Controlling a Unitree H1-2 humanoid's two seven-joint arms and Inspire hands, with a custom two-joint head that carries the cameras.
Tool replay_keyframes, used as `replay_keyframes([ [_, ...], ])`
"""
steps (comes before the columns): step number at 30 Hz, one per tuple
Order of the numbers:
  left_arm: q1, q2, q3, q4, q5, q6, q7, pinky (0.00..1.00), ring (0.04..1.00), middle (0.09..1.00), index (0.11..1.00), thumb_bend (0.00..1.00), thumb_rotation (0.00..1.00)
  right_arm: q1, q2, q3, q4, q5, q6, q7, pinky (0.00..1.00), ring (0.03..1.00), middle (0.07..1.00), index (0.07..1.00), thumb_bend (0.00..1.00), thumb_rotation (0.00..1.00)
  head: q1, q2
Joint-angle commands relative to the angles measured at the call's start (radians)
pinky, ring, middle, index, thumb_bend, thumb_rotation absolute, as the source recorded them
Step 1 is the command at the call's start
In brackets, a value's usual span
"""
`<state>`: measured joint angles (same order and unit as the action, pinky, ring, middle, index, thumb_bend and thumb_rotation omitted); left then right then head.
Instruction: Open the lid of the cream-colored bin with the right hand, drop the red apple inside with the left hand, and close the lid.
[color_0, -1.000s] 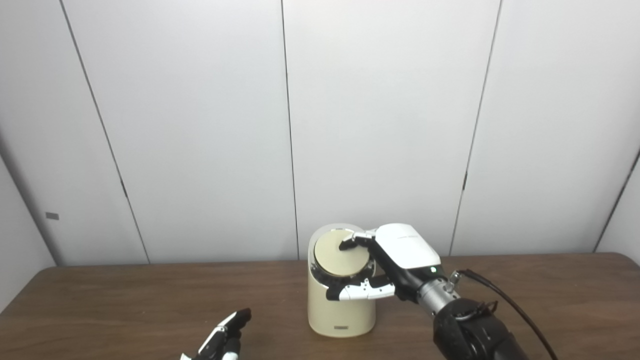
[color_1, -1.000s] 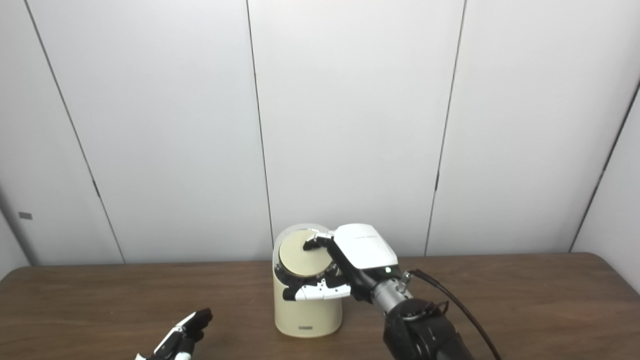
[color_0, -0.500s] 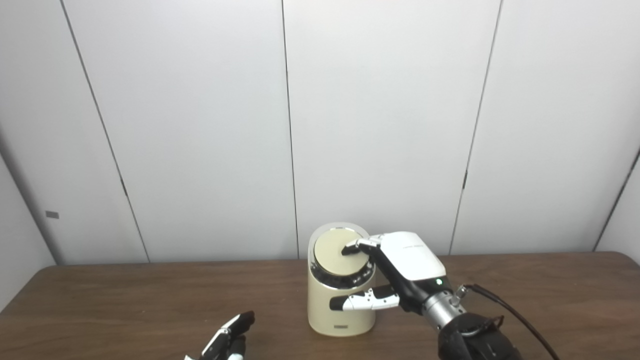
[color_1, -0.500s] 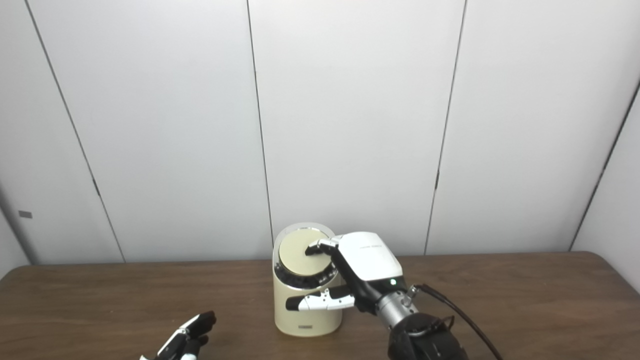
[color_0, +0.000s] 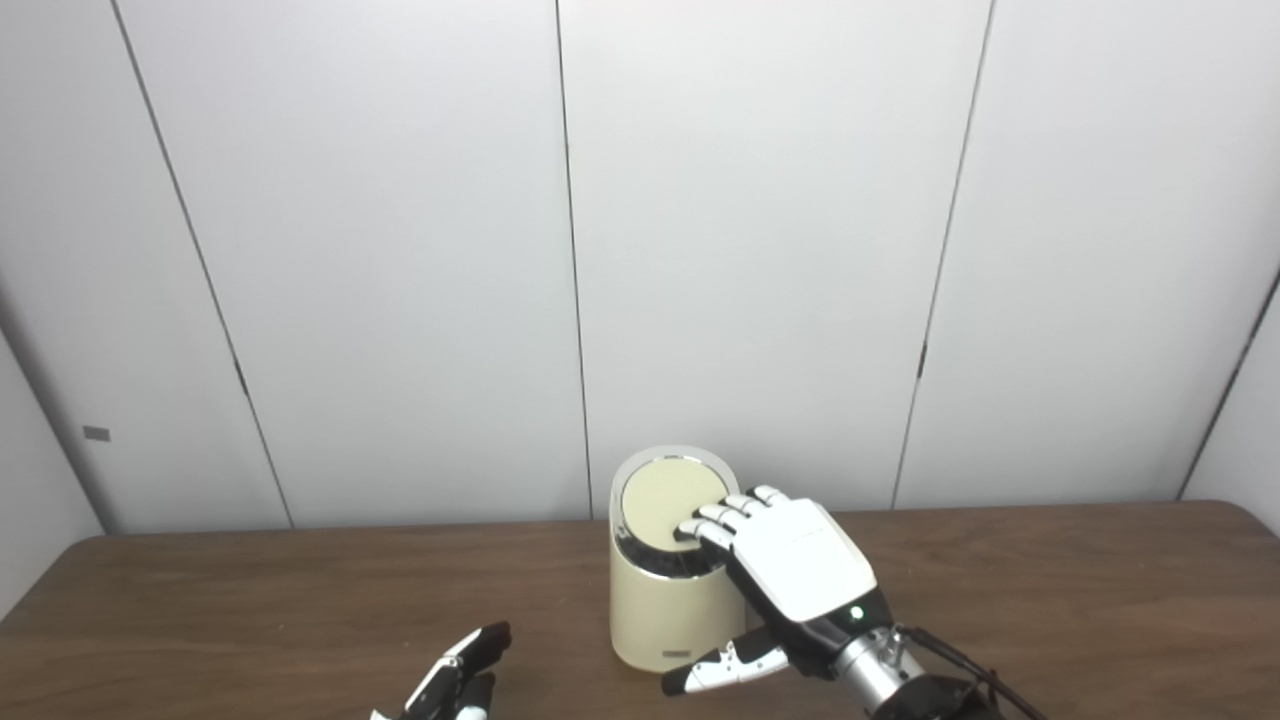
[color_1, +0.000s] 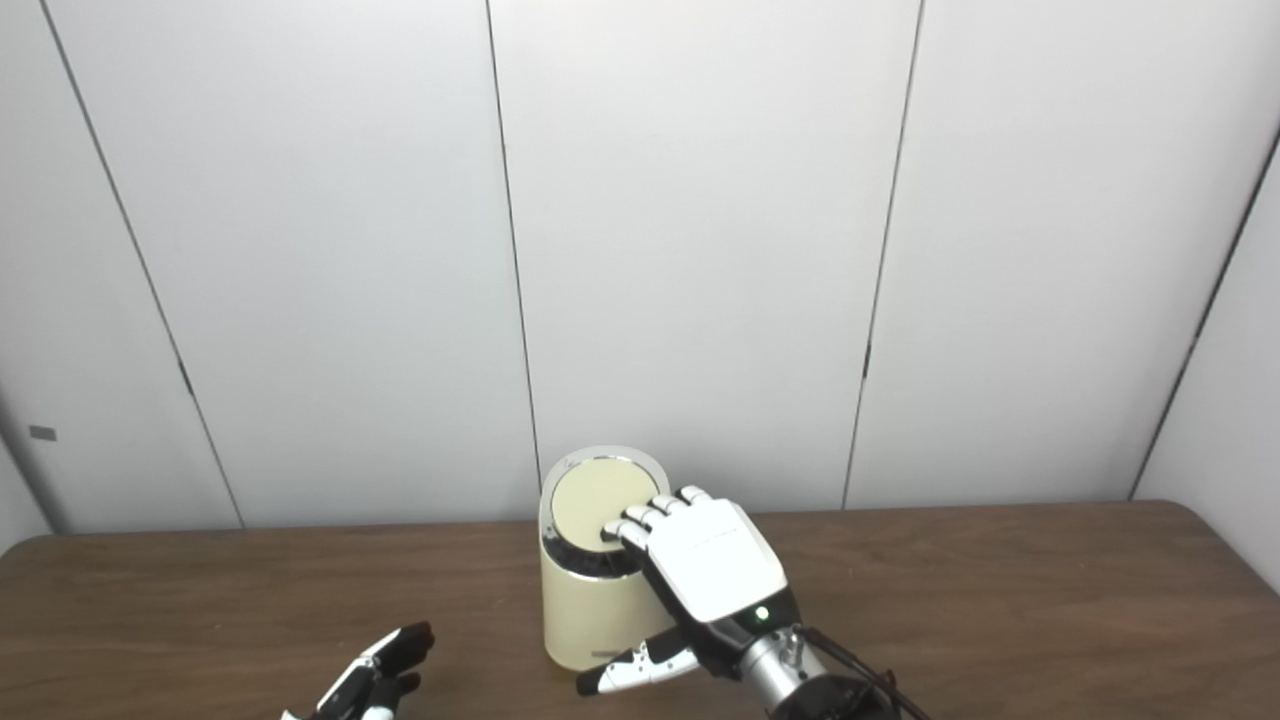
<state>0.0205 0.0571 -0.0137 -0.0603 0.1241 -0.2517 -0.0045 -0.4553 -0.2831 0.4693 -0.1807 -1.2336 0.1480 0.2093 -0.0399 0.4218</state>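
The cream-colored bin (color_0: 645, 615) stands upright at the middle of the brown table (color_0: 250, 600). Its round lid (color_0: 660, 493) lies shut in the dark ring at the top. My right hand (color_0: 795, 570) reaches in from the lower right, back upward and open. Its fingertips (color_0: 700, 527) rest on the lid's near right part, and its thumb (color_0: 715, 672) points left, low in front of the bin. My left hand (color_0: 455, 685) shows only its fingers at the bottom edge, left of the bin; they are spread and hold nothing. No red apple is in view.
White wall panels (color_0: 760, 250) rise right behind the table's far edge, close behind the bin. Bare brown tabletop runs to the left and to the right (color_0: 1080, 590) of the bin. A dark cable (color_0: 960, 660) trails from my right wrist.
My right hand has drawn back toward me and sunk, turning its back upward; its thumb has dropped from the bin's front down near the base. The left hand has barely moved.
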Motion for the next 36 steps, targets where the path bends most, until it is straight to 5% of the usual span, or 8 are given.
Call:
replay_keyframes([
  [1,-0.026,0.0,-0.001,-0.016,0.006,-0.019,0.008,0.84,0.875,0.852,0.849,0.4,0.84,0.014,-0.004,0.013,0.006,-0.012,-0.004,0.087,0.87,0.881,0.861,0.77,0.88,0.83,0.0,0.001],
  [15,-0.024,0.0,-0.001,-0.018,0.006,-0.015,0.008,0.85,0.876,0.852,0.847,0.38,0.85,0.026,0.028,-0.026,-0.008,-0.034,0.036,0.184,0.97,1.0,0.973,0.759,0.93,0.92,0.0,0.0],
  [25,-0.022,0.001,-0.003,-0.016,0.008,-0.021,0.008,0.85,0.874,0.853,0.848,0.39,0.84,0.04,0.038,-0.035,0.0,-0.013,0.024,0.169,1.0,1.0,0.982,0.535,1.0,0.95,0.002,0.006],
  [36,-0.015,0.003,-0.003,-0.032,0.0,-0.008,0.004,0.85,0.879,0.853,0.848,0.39,0.85,0.042,0.04,-0.043,-0.001,0.013,0.044,0.215,1.0,1.0,0.987,0.587,1.0,0.98,0.006,0.014],
])
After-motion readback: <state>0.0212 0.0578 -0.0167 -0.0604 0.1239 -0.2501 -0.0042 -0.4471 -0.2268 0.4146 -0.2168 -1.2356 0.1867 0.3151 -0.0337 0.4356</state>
